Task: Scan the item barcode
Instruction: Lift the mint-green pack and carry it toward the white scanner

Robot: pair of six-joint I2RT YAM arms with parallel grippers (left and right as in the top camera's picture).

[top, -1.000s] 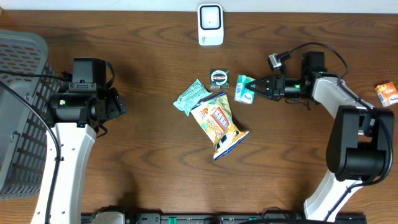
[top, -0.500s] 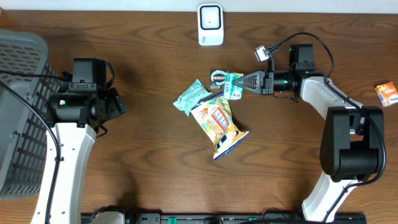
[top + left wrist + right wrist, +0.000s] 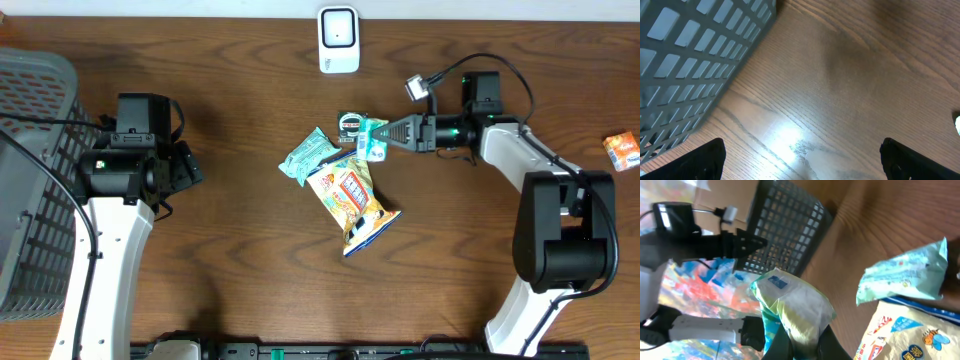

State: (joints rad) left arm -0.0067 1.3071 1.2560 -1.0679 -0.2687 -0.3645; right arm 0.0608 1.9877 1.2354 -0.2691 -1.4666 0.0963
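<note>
My right gripper is shut on a small green-and-white packet, held above the table just over the pile of items. In the right wrist view the packet sticks up from between the two fingers, pinched at its lower end. The white barcode scanner stands at the table's far edge, behind the packet and slightly left of it. My left gripper hangs open over bare wood beside the basket, with nothing between its fingers.
A grey mesh basket fills the left edge. A teal packet, a square black item and a yellow snack bag lie mid-table under and beside the held packet. An orange packet lies far right.
My right gripper has carried the green-and-white packet leftward, to above the pile near the square black item. The left arm has not moved.
</note>
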